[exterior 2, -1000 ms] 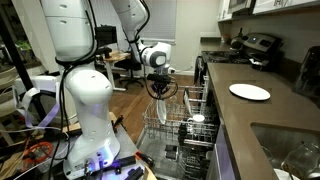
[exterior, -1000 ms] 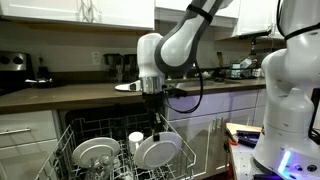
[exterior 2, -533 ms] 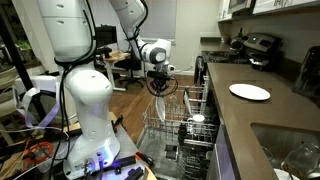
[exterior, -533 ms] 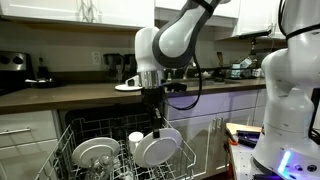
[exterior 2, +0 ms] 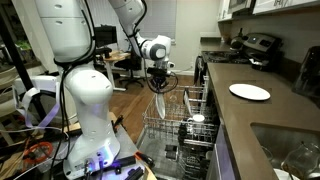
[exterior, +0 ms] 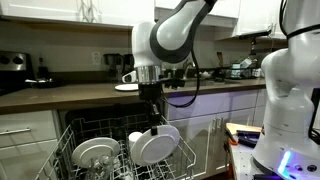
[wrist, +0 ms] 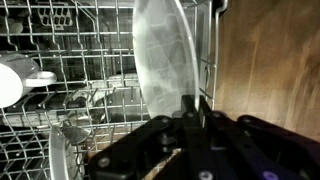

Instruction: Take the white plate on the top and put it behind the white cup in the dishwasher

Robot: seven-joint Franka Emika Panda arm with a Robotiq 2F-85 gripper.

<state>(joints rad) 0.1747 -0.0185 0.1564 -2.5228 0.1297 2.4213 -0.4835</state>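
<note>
My gripper [exterior: 154,122] [exterior 2: 161,88] [wrist: 196,104] is shut on the upper rim of the white plate [exterior: 156,146] [exterior 2: 162,104] [wrist: 160,60]. The plate hangs upright and edge-down just above the white wire rack [exterior: 70,140] [exterior 2: 176,128] of the open dishwasher. The white cup [exterior: 136,138] [exterior 2: 197,119] [wrist: 12,80] stands in the rack, close beside the hanging plate. In the wrist view the plate fills the middle and the cup sits at the far left.
A greyish round dish [exterior: 93,152] leans in the rack beside the cup. Another white plate [exterior 2: 249,92] lies on the dark countertop [exterior 2: 270,115]. White drawers [exterior: 25,135] flank the dishwasher. My arm's white base [exterior 2: 90,110] stands close by.
The arm has lifted the plate a little higher over the rack. The grip on the plate is unchanged.
</note>
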